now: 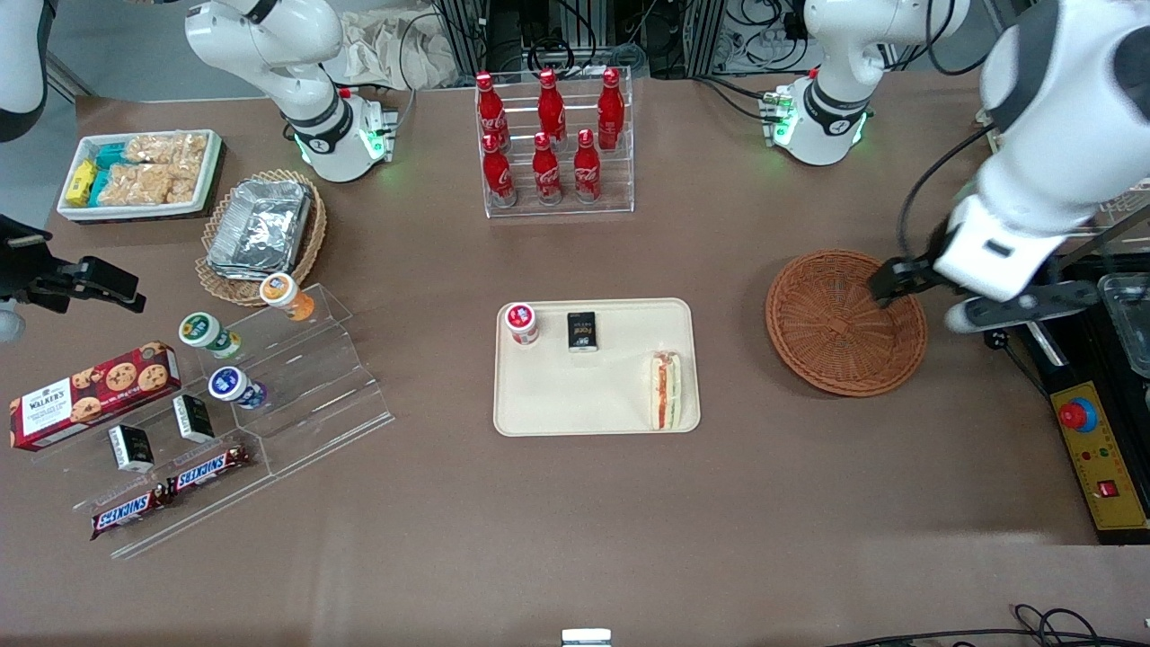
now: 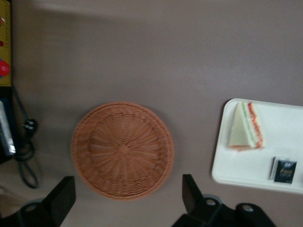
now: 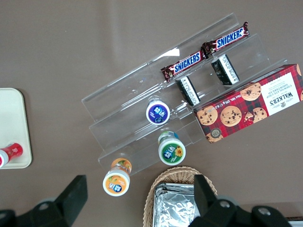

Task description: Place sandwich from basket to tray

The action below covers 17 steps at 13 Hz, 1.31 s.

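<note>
The sandwich (image 1: 666, 389) (image 2: 246, 127) lies on its side on the cream tray (image 1: 575, 395) (image 2: 284, 137), by the tray's edge that faces the basket. The round reddish-brown wicker basket (image 1: 835, 332) (image 2: 123, 149) holds nothing. My left gripper (image 1: 925, 301) (image 2: 128, 191) hangs open and high above the basket's rim, over the part farther from the front camera. Its black fingers (image 2: 64, 196) are spread wide with nothing between them.
A red-lidded cup (image 1: 521, 323) and a black packet (image 1: 582, 331) share the tray. A rack of cola bottles (image 1: 552, 144) stands farther back. A yellow control box (image 1: 1101, 449) lies at the working arm's end. An acrylic snack stand (image 1: 269, 386), foil basket (image 1: 260, 229) and white bin (image 1: 139, 171) lie toward the parked arm's end.
</note>
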Each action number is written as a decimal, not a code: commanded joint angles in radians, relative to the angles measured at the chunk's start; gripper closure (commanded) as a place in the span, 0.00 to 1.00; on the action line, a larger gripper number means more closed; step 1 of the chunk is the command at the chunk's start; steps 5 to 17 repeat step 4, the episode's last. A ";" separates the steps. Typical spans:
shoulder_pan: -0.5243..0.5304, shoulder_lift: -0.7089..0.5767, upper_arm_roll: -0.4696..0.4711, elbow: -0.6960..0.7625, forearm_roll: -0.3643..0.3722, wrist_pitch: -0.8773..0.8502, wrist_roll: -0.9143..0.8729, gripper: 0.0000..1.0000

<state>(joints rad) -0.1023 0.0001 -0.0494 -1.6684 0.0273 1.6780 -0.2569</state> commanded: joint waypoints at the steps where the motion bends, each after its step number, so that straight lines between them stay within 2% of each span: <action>1: -0.022 -0.081 0.109 -0.057 -0.032 -0.035 0.186 0.00; 4: -0.007 -0.068 0.114 -0.027 -0.012 -0.083 0.253 0.00; 17: -0.007 -0.068 0.114 -0.027 -0.012 -0.083 0.253 0.00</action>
